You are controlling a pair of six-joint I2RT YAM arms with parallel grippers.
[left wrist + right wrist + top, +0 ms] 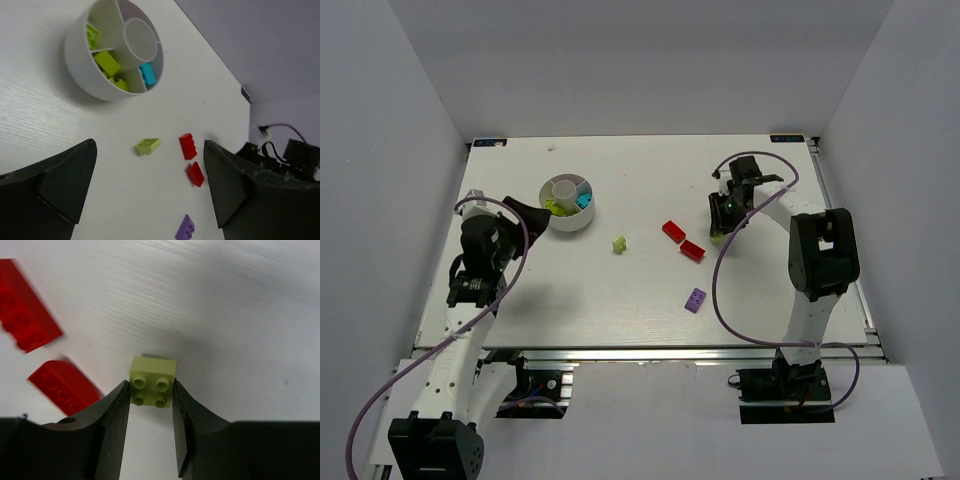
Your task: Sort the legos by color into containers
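Pinches a lime-green two-by-two brick (152, 376) in the right gripper (151, 392), fingers (117, 415) narrowed against both its sides with no gap showing, studs up, lifted just off the white desk (650, 175) toward the far right. Has two red bricks (673, 230) just beside that gripper, close together but apart, and a purple brick (695, 300) nearer the front edge. Holds the left gripper (149, 155) spread wide, gripping nothing, above the desk near the round white dish (567, 224). Shows a second lime-green brick (148, 146) loose on the desk between dish and red bricks. Stores three lime-green bricks (107, 62) inside the dish, with a divider between them and a cyan brick (147, 74) in the neighbouring wedge.
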